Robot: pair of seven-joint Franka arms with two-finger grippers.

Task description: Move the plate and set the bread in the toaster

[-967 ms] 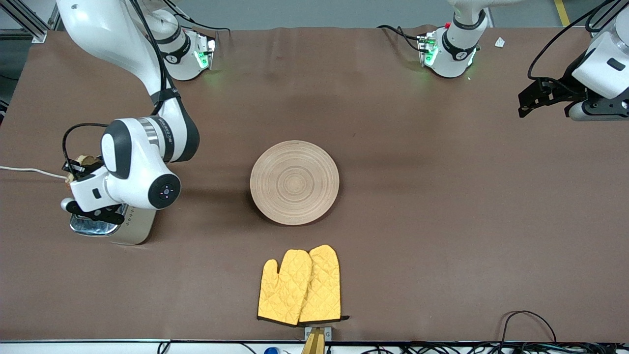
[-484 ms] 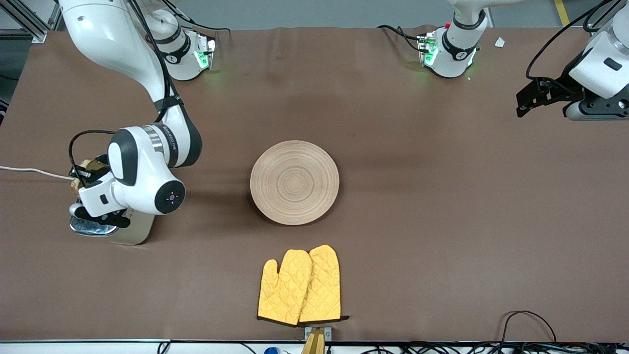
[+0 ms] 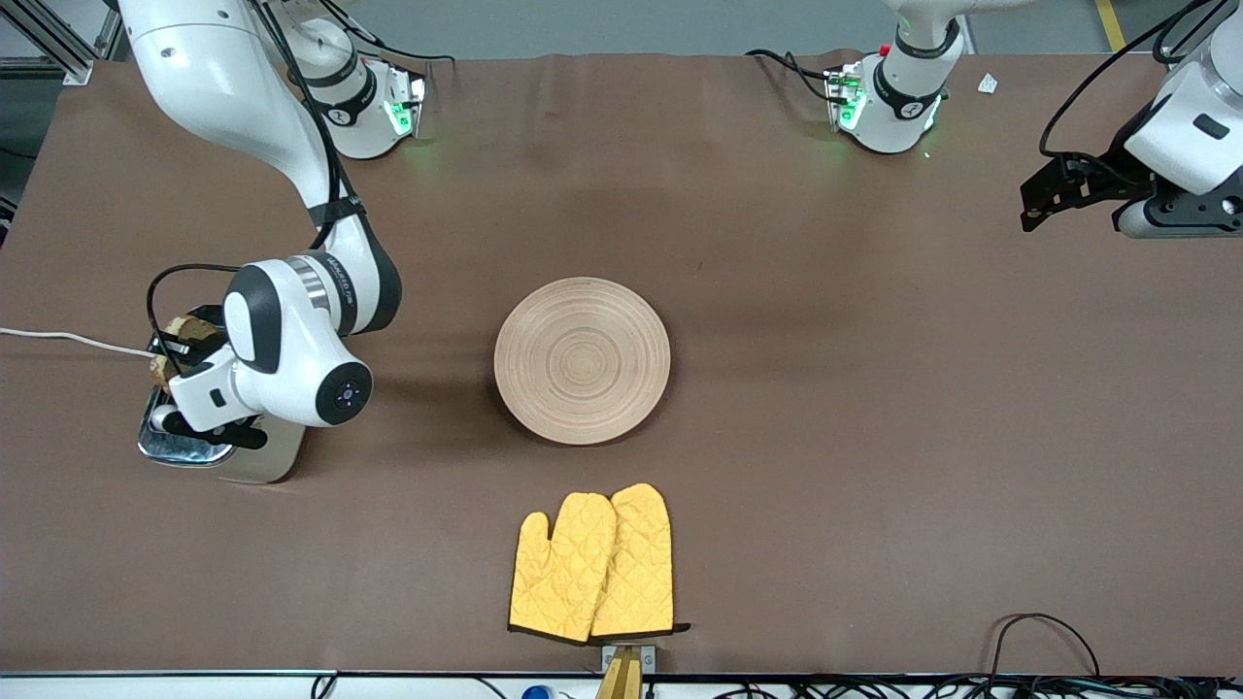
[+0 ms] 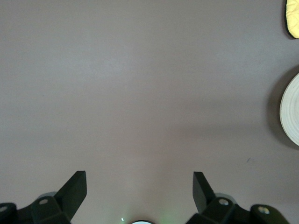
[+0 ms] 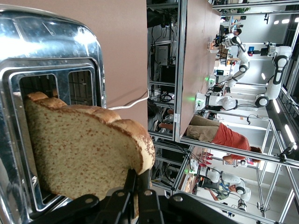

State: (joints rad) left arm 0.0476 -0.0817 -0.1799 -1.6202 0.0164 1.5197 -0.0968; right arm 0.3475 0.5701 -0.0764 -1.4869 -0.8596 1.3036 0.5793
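Note:
The toaster [image 3: 262, 454] stands at the right arm's end of the table, mostly hidden under the right arm. In the right wrist view its chrome top [image 5: 51, 46] and open slots show. My right gripper [image 3: 177, 351] is shut on the bread [image 3: 186, 328], a brown slice held on edge over the toaster. In the right wrist view the gripper [image 5: 138, 186] pinches the slice [image 5: 84, 149] at its crust, with the slice's far edge at a slot's mouth. The wooden plate [image 3: 582, 360] lies bare at mid-table and shows in the left wrist view [image 4: 292, 112]. My left gripper [image 3: 1044, 199] waits open and empty, raised over the left arm's end [image 4: 140, 186].
A pair of yellow oven mitts [image 3: 594, 563] lies nearer to the front camera than the plate; one tip shows in the left wrist view [image 4: 293, 16]. The toaster's white cord [image 3: 58, 338] runs off the table's end. Black cables [image 3: 1049, 641] lie at the front edge.
My right gripper has shifted a little toward the plate and lower over the toaster, carrying the bread. The left arm has barely moved.

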